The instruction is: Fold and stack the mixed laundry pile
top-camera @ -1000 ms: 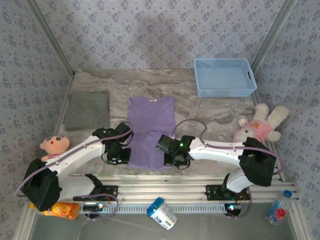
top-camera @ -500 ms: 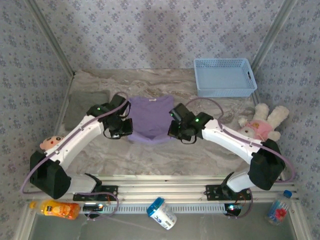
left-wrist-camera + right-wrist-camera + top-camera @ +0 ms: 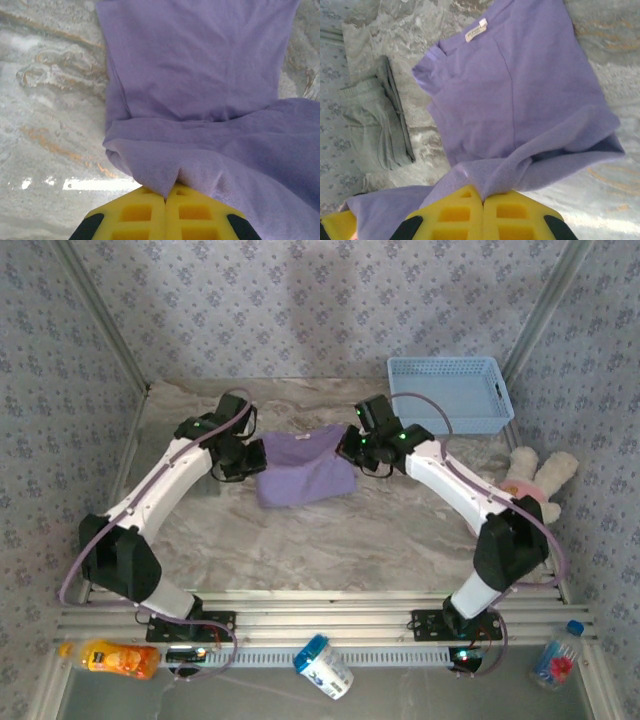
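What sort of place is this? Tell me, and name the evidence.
Probably a staged robot test cell: wallpapered panels enclose a marble-look table, with an aluminium mounting rail, a lavender T-shirt and a blue basket.

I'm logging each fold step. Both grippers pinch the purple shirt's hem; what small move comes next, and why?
Probably carry the hem farther toward the collar, lower it and open both grippers. The left gripper and right gripper are shut on the raised hem of the lavender T-shirt, doubled over its lower half, while the collar end with its label lies flat and uncovered.
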Motion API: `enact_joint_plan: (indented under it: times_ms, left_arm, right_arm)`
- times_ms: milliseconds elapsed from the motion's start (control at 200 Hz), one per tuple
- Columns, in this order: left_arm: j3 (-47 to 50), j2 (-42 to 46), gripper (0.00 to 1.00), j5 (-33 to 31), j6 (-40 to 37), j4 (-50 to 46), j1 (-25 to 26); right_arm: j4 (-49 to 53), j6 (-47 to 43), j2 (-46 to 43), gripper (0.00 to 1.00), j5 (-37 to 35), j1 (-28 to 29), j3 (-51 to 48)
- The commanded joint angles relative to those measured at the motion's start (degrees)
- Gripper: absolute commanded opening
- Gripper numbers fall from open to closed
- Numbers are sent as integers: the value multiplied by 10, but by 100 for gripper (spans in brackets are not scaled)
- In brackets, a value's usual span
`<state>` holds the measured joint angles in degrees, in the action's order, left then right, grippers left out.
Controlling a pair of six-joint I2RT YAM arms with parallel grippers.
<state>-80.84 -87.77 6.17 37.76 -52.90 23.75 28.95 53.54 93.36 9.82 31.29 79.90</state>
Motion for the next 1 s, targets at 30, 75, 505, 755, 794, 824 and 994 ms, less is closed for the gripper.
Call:
enact_joint_plan:
  times_ms: [30, 75, 505, 755, 794, 824, 994]
  left_arm:
    - [-48, -58, 0, -1, -1, 40, -26]
    - [-67, -96, 0, -3, 3, 43, -34]
    - [-335, -314, 63, -82, 22, -42, -89]
    - [-229, -251, 60, -32, 5, 5, -57]
    - [-201, -237, 58, -19, 8, 16, -49]
    - [-178, -226, 57, -11, 11, 27, -42]
    - [-40, -160, 56, 34, 48, 93, 0]
  right_arm:
    - [-48, -21, 75, 5, 34, -37, 67]
    - [-51, -25, 115, 7, 39, -47, 99]
    - [-45, -70, 323, 68, 83, -103, 359]
    - [-65, -100, 251, 57, 83, -99, 224]
    - [-62, -106, 243, 52, 81, -94, 205]
    - [-57, -112, 238, 49, 78, -89, 194]
    - [-26, -155, 233, 47, 45, -48, 159]
